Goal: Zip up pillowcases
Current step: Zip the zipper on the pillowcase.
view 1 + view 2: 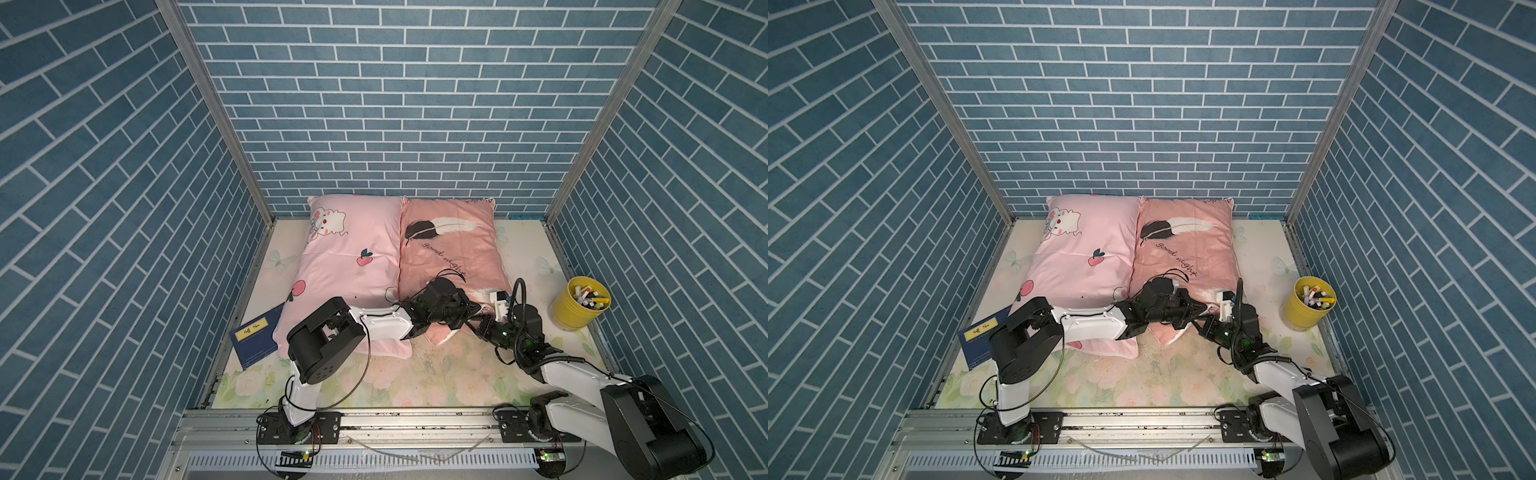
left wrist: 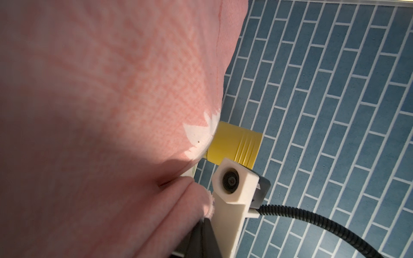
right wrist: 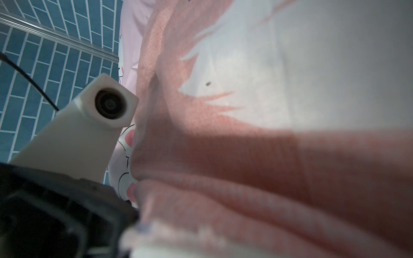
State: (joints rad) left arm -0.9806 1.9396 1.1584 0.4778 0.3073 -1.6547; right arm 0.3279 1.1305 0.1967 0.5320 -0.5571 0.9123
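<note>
The feather pillowcase [image 1: 449, 253] lies on the flowery table [image 1: 457, 374], touching the bunny pillowcase [image 1: 345, 257] beside it. Both are puffy, with pillows inside. The cloth looks soft, light and a bit slippery, so it will bunch up easily. Both arms meet at the near edge of the feather pillowcase. The left gripper [image 1: 473, 309] is closed and pinches a fold of the pink cloth there. The right gripper [image 1: 482, 323] is closed too, but I cannot tell what it holds. I think it is best to hold the cloth tight beside the zipper and pull the tab, which is too small to see.
</note>
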